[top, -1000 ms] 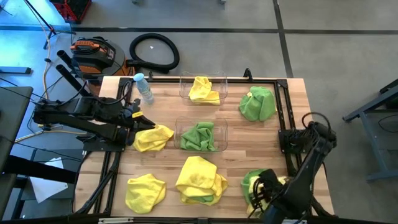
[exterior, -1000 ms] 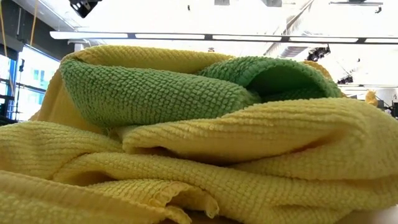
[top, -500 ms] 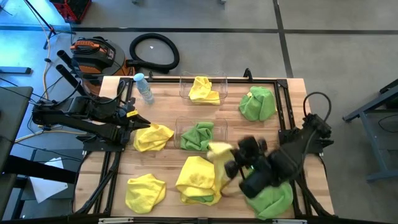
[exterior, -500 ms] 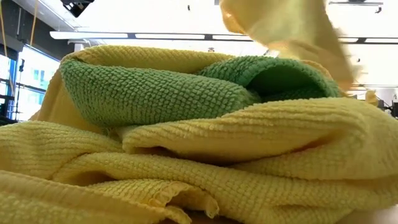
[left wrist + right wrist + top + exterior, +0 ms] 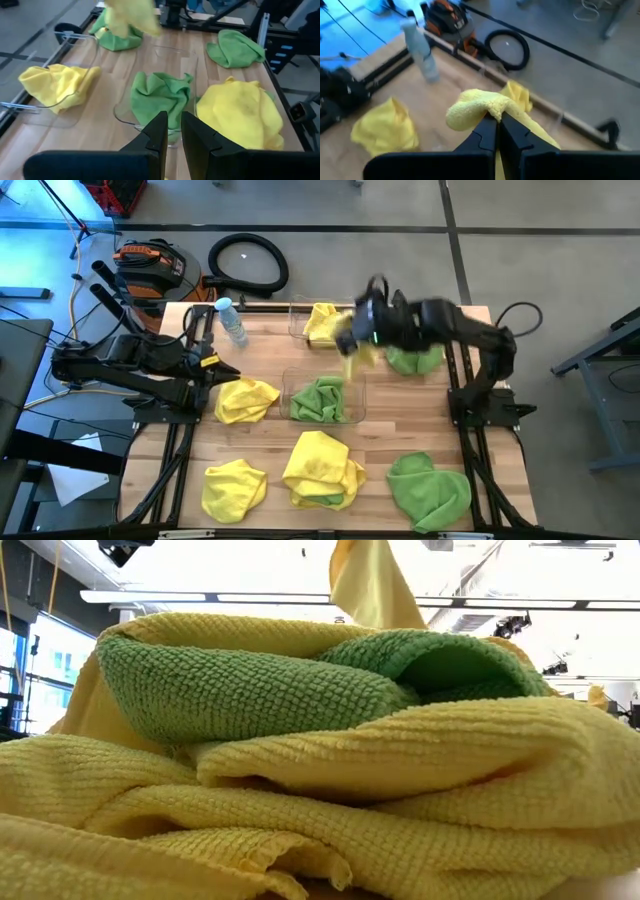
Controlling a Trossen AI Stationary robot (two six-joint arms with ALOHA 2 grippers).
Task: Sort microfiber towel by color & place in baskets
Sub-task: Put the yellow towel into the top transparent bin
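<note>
**Op A:** Entry. My right gripper (image 5: pixel 352 340) is clamped on a bright yellow fuzzy microfiber towel (image 5: pixel 480 107); its wrist camera shows the fingers pressed together with a fold of cloth pinched between them. A second ago that arm was at the near right corner, over the mixed pile. Now it has swung to the far middle of the table, with the cloth trailing below it.

**Op B:** Where does that put it against the bins?

**Op A:** Just right of the far clear plastic basket (image 5: pixel 300 320), which already holds one yellow cloth (image 5: pixel 325 323). The near clear basket (image 5: pixel 190 60) holds a green cloth (image 5: pixel 322 398). So I judge the far bin is the target; release not yet made.

**Op B:** What did the lift leave behind?

**Op A:** A green towel (image 5: pixel 430 490) lies uncovered at the near right corner, ready to be picked by itself.

**Op B:** Left arm?

**Op A:** The left gripper (image 5: pixel 170 134) waits at the left edge, fingers nearly together and holding nothing. Still loose: yellow cloths left (image 5: pixel 246 400), near left (image 5: pixel 233 488) and near middle (image 5: pixel 322 468), and a green one far right (image 5: pixel 420 350).
</note>
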